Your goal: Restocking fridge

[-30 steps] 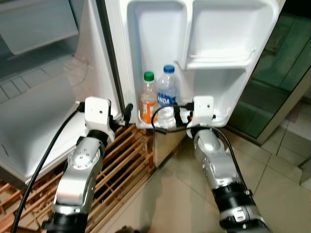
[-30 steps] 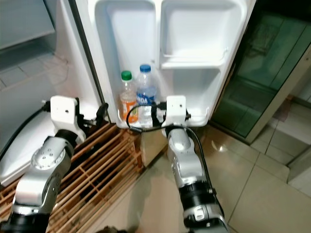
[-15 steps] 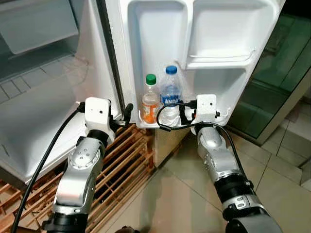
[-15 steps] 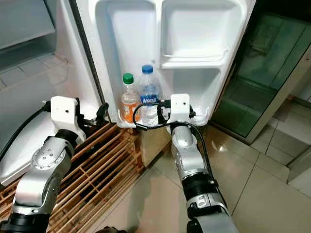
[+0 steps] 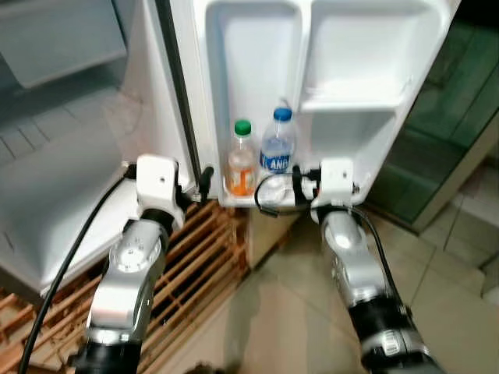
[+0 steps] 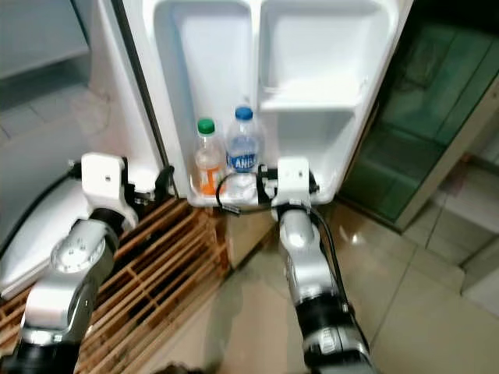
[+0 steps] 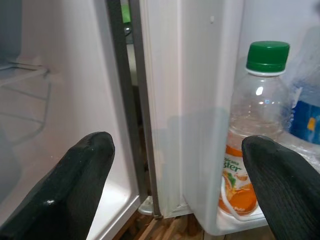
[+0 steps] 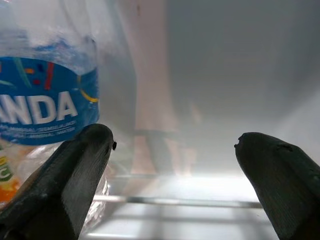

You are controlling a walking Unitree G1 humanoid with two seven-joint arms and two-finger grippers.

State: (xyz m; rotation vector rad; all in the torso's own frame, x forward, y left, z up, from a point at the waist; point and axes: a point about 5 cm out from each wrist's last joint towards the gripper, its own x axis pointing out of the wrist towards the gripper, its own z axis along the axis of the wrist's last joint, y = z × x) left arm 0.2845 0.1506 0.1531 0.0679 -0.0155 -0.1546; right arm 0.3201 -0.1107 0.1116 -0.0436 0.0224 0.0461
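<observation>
A water bottle with a blue cap and blue label stands in the lowest bin of the open fridge door. Touching its left side is an orange drink bottle with a green cap. My right gripper is open just in front of the bin, to the right of the water bottle, with nothing between its fingers. My left gripper is open too, held low at the hinge edge of the door, with the orange bottle off by one finger.
The fridge's white interior opens at the left. A wooden slatted rack lies on the floor under the door. An upper door shelf sits above the bin. A green glass panel stands at the right over the tiled floor.
My right gripper has come off the water bottle and shifted a little to the right. The bottle stays upright in the bin. The left arm has not moved.
</observation>
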